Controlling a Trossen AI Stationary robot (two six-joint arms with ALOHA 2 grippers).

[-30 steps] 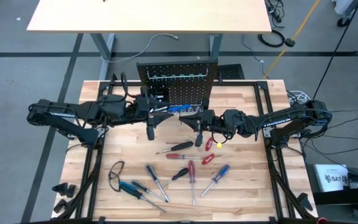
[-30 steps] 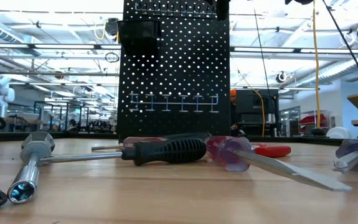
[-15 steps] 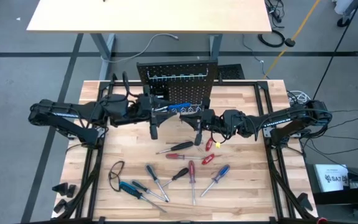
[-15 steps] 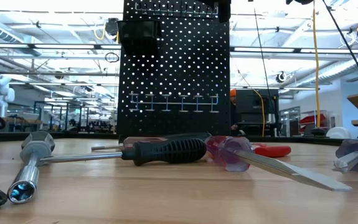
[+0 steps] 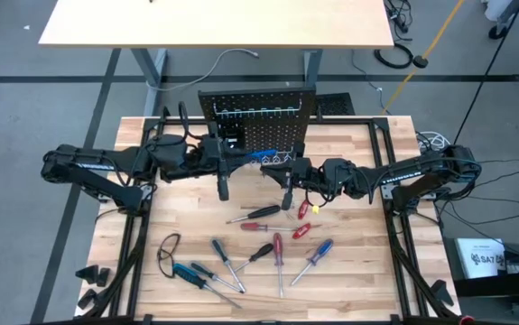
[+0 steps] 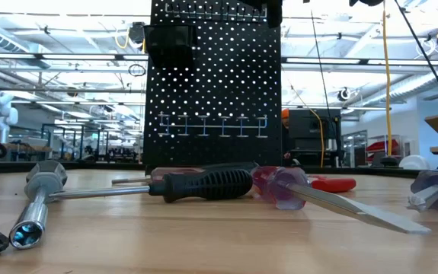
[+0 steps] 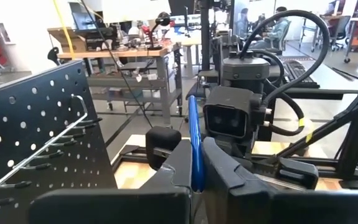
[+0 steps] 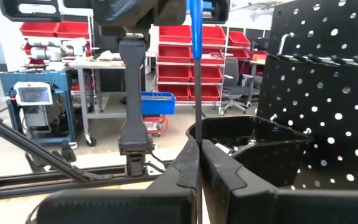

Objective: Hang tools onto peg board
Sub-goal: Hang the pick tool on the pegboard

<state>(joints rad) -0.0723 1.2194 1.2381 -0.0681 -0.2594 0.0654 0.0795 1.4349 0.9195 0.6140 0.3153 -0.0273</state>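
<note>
The black peg board [image 5: 259, 122] stands upright at the table's far middle, with a row of metal hooks [image 6: 211, 125] and a small black bin [image 6: 169, 42]. In front of it, a blue-handled screwdriver [image 5: 261, 157] is held steeply tilted, handle up, in the air between my two grippers. My left gripper [image 5: 245, 159] is shut on its blue handle. Facing it from the right, my right gripper [image 5: 279, 164] is shut on the thin dark shaft. Several other tools lie flat on the table nearer the front. My left gripper pinches the blue handle [image 7: 195, 163] between its two fingers, coming level from the table's left. The fingers lie across the handle, and the tool is clear of the table. My right gripper pinches the thin shaft [image 8: 198, 127] between its two fingers, level from the table's right and across the shaft. The blue handle [image 8: 195, 25] reaches on toward the left gripper.
On the tabletop lie a black-handled screwdriver [image 5: 257, 213], red-handled ones [image 5: 277, 248], a blue-handled one [image 5: 318, 253], red pliers [image 5: 302, 210] and more tools at the front left [image 5: 200, 275]. In the low view, tools [image 6: 203, 184] lie across the table before the board.
My left gripper has shut its fingers on the blue handle. Both arms have stayed where they were, and the screwdriver has stayed steeply tilted, handle up, between them.
</note>
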